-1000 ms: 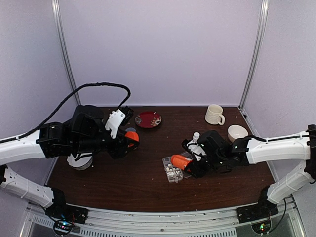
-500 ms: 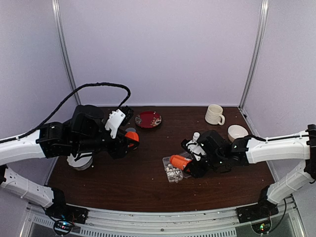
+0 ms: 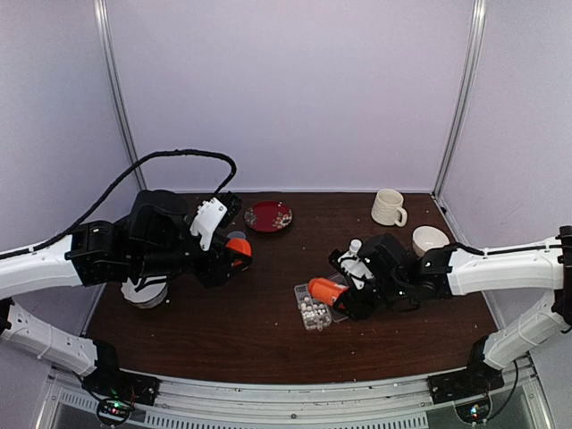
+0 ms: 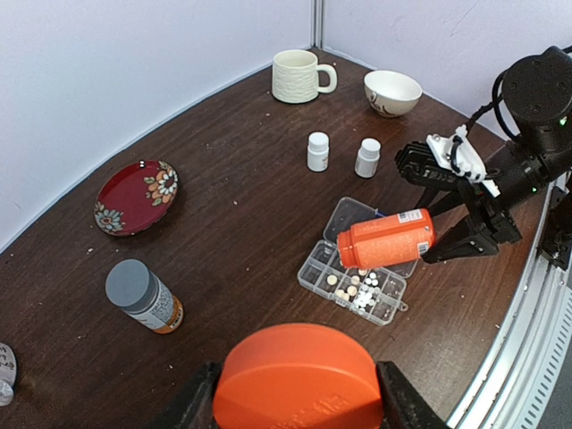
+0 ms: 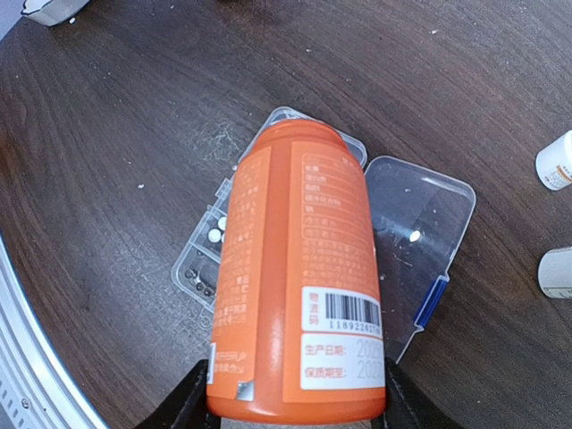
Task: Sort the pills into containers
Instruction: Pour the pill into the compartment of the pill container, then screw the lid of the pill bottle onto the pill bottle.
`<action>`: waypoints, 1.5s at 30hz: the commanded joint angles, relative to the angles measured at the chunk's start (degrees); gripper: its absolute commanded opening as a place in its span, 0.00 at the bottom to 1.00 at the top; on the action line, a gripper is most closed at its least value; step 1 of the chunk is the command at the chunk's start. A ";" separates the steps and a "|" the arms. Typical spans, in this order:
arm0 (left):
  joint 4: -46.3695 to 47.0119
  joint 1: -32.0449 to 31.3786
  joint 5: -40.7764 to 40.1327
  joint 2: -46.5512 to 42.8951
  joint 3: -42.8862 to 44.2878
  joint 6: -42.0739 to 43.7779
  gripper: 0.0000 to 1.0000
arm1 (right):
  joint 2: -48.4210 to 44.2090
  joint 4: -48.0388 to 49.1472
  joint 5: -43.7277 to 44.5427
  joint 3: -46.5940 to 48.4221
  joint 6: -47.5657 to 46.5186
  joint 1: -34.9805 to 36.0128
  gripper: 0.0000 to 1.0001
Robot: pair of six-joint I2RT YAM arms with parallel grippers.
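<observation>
My right gripper (image 3: 356, 300) clamps the orange plastic bottle (image 3: 327, 291) on its side, mouth pointing left over the clear plastic organizer box (image 4: 315, 267), whose cells hold tiny whitish pills (image 4: 361, 291). My left gripper (image 4: 299, 413), well apart, grips a round orange cap (image 4: 299, 371).

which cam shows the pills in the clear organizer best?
Left wrist: the tiny whitish pills lie unobstructed in the flat clear plastic organizer box. Top external shows them only as pale specks; in right wrist, the orange bottle hides most.
</observation>
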 commanded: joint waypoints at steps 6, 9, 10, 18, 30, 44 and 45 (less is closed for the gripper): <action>0.51 -0.02 0.47 -0.05 1.73 0.40 0.00 | -1.62 3.67 0.94 -1.45 0.77 0.12 0.00; 0.32 -0.01 0.50 0.18 1.92 0.33 0.00 | 1.56 -4.20 3.07 3.23 -0.39 0.12 0.00; 0.38 0.01 0.54 0.17 1.92 0.25 0.00 | 1.91 -4.32 2.61 3.43 -0.47 0.12 0.00; 0.59 0.03 0.49 0.39 1.88 0.30 0.00 | 0.76 -0.37 0.59 1.14 0.33 0.04 0.00; 0.49 -0.02 0.85 0.14 1.75 0.02 0.00 | -4.37 7.07 -2.14 -4.55 -0.02 -0.23 0.00; 0.45 -0.02 4.27 -0.35 4.15 -0.94 0.00 | -20.11 34.06 -3.76 -21.13 -1.91 -1.02 0.00; 0.43 0.03 4.94 -0.39 4.70 -1.07 0.00 | -21.51 35.97 -3.84 -21.85 -2.46 -1.02 0.00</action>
